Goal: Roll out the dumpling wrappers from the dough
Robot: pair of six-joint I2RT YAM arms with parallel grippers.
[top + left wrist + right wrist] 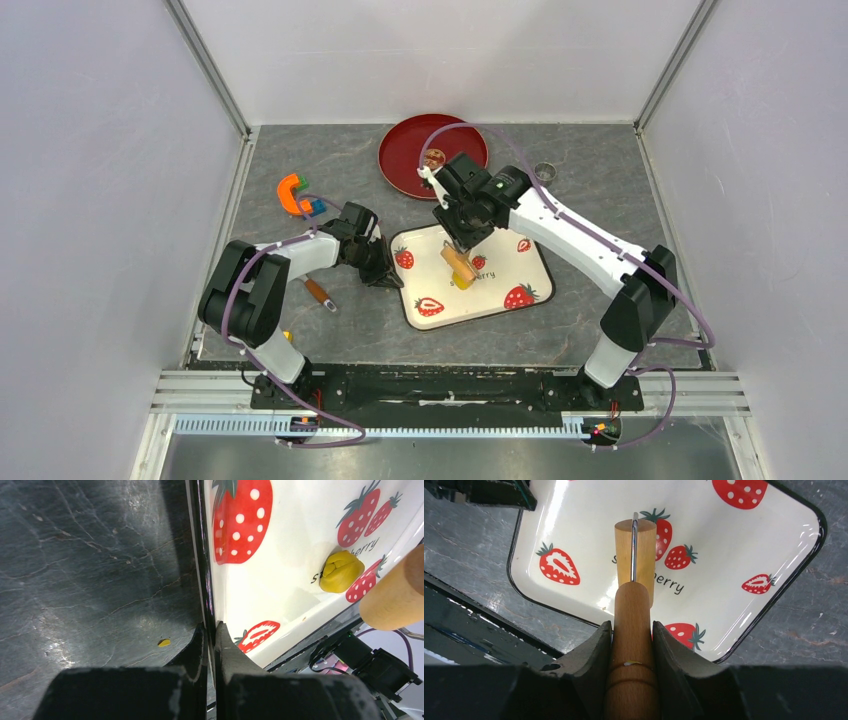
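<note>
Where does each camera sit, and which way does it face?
Top: above and behind, looking down at the table; both arms show.
Left wrist: looks along the left gripper, shut on the tray rim; dough beyond.
Right wrist: looks down past the right gripper, gripping the roller, onto the tray.
Shared: tray and roller in all three.

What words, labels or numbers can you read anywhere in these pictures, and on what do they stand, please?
"s…berry": printed on the white tray among the strawberries; the rolling pin hides the middle letters.
"berry": the same print in the left wrist view; the yellow dough covers most of its start.
Nothing else can be read; in the top view the print is too small.
</note>
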